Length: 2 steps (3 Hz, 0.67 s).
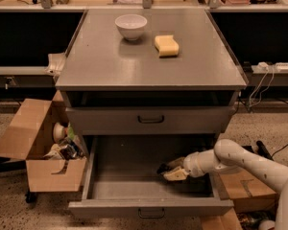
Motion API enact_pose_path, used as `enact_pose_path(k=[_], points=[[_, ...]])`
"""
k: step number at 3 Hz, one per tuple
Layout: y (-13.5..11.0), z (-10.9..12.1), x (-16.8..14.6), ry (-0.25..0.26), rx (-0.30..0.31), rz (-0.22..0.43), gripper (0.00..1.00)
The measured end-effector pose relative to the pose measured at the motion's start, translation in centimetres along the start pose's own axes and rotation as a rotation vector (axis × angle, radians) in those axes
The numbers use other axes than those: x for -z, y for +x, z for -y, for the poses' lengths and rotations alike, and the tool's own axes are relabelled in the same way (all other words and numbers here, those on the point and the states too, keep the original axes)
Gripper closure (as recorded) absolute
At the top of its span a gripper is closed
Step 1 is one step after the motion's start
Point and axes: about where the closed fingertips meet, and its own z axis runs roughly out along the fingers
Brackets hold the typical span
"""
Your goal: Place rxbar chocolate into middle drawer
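The middle drawer [129, 176] is pulled wide open at the bottom of the grey cabinet. My gripper [172, 171] reaches in from the right and hangs low over the drawer's floor near its right side. It is letting go of the rxbar chocolate [162, 168], a small dark bar that sticks out to the left of the tan fingers. The bar is inside the drawer's space, close to the floor.
The drawer above [151, 120] is closed. A white bowl [131, 26] and a yellow sponge [166, 45] sit on the cabinet top. An open cardboard box [38, 147] of clutter stands at the left. Another box [240, 186] lies under my arm at the right.
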Motion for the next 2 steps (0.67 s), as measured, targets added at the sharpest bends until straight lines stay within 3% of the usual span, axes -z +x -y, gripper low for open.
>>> enact_pose_path(k=[1, 2], points=[[-0.4, 0.2, -0.2, -0.022, 0.031, 0.018, 0.06], [-1.7, 0.0, 1.4, -0.016, 0.083, 0.059, 0.00]])
